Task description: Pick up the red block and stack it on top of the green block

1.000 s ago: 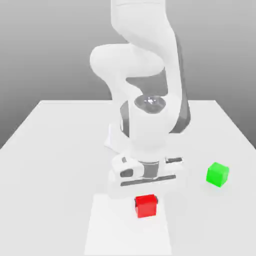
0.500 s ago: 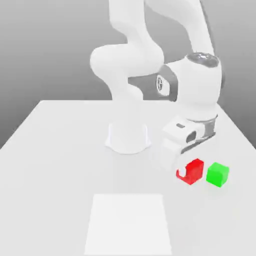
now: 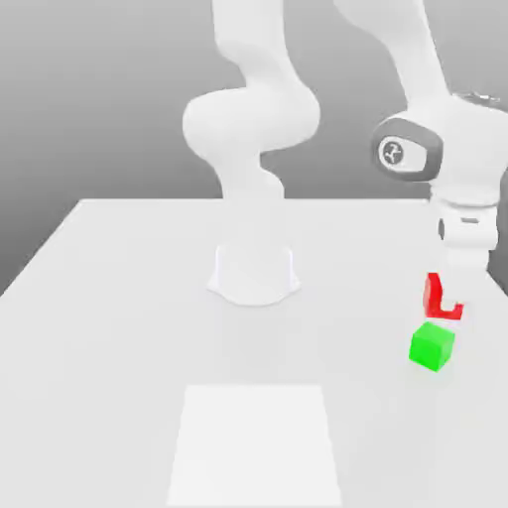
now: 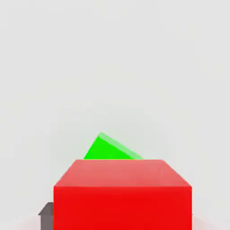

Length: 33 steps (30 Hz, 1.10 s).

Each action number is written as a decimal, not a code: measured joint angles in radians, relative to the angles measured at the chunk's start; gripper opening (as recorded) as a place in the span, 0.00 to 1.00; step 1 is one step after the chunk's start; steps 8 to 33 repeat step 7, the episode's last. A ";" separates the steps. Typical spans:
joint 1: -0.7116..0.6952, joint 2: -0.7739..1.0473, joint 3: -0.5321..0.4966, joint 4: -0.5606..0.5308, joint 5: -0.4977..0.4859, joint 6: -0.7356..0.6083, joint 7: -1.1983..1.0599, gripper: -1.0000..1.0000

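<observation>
Right now the gripper (image 3: 444, 298) is pinched on the red block (image 3: 442, 301), holding it in the air at the exterior view's right side of the white table (image 3: 109, 327). White fingers (image 3: 451, 283) cover most of the cube from that camera, so red shows as an L-shaped sliver: one strip on the exterior view's left of the finger, one strip under it

Green block (image 3: 433, 346) sits flat on the table directly beneath the held cube. Lowest red edge is just above the green top face in the exterior view; can't tell if there's a gap or contact. Red reads slightly toward the exterior view's right of green's centre

Hand view: red block (image 4: 122, 193) takes up the near part of the picture, top face and one side face visible, edges square to the camera. Green block (image 4: 110, 149) peeks out past the far edge of the red one as a triangular wedge, rotated relative to red. Small dark grey patch (image 4: 46, 211) beside the red cube's lower corner, can't tell what it is

Arm base (image 3: 254, 273) stands mid-table, well apart from both cubes. Wrist housing (image 3: 437, 154) with its dark joint cap is high above the blocks, hand pointing down. Lighter rectangular patch (image 3: 255, 442) on the table near the front edge, well away from both blocks
</observation>
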<state>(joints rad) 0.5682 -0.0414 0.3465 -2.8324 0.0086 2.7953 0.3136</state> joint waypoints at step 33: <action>0.000 0.115 -0.025 0.000 -0.117 0.105 0.082 1.00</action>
